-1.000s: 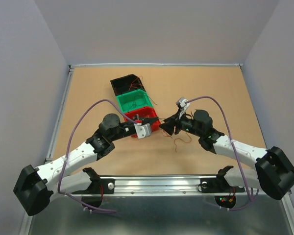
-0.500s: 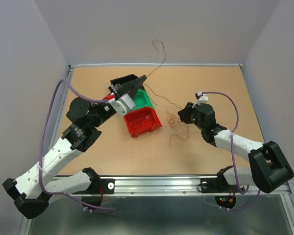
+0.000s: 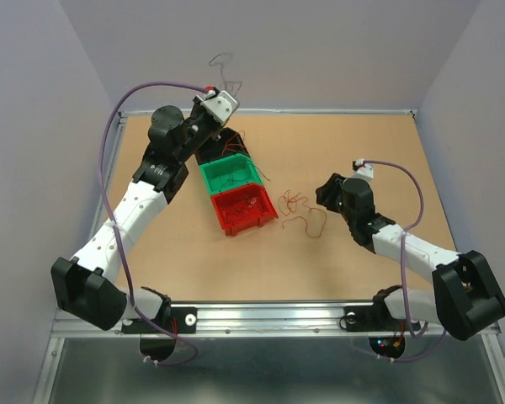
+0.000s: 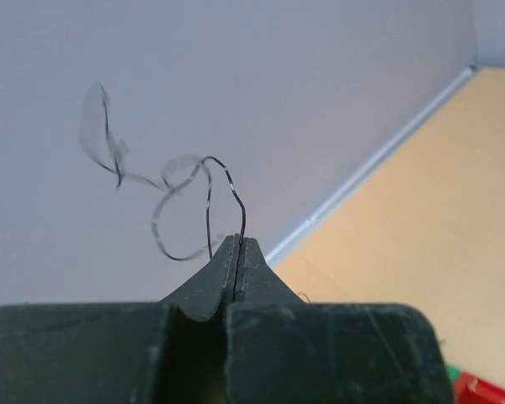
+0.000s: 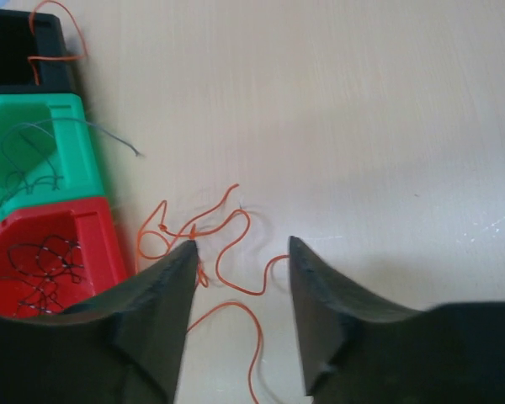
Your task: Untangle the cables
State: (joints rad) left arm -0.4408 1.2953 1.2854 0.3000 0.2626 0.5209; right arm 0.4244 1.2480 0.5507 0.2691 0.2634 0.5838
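Nothing legible shows in any view — no text, label, brand mark, number or sign can be read.

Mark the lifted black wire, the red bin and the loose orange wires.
black wire [image 4: 209, 210], left wrist view, upright strand
red bin [image 3: 248, 224], top external view, near wall
orange wires [image 5: 236, 215], right wrist view, upper loop

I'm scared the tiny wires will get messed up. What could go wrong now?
The black wire is pinched only at the tip of the shut left tool, held high; it might slip out and drop. The orange wires under the open right tool loop over each other, so closing could grab several together.
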